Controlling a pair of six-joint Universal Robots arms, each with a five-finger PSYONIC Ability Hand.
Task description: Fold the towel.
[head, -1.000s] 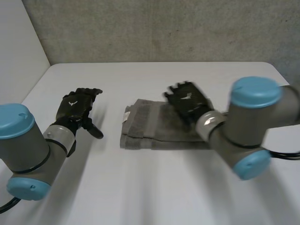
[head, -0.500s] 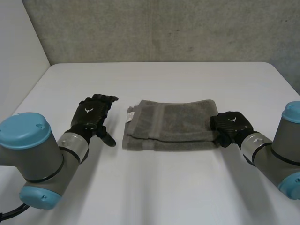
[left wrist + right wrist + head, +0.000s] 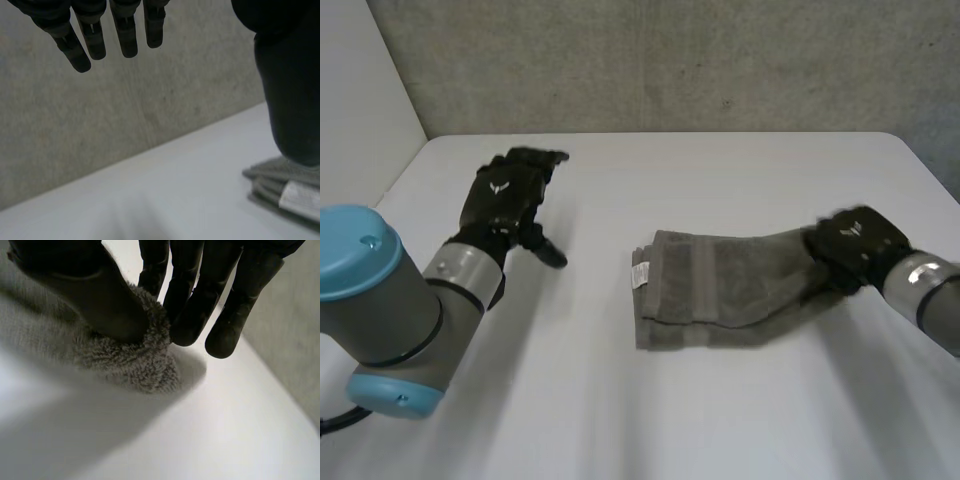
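Observation:
A grey folded towel (image 3: 720,290) lies on the white table (image 3: 720,180), its white label at the left end. My right hand (image 3: 855,250) pinches the towel's right end between thumb and fingers and holds that end a little above the table. The right wrist view shows the fluffy towel edge (image 3: 135,355) squeezed under the thumb against the fingers (image 3: 190,315). My left hand (image 3: 510,200) hovers open over the table to the left of the towel, fingers straight. Its wrist view shows the towel's label corner (image 3: 295,192) beyond the thumb.
A grey concrete wall (image 3: 670,60) rises behind the table's far edge. Bare white table surrounds the towel on all sides.
My right hand left the towel's top, went to its right end, shut on it and dragged the towel to the right. My left hand rose and moved back a little.

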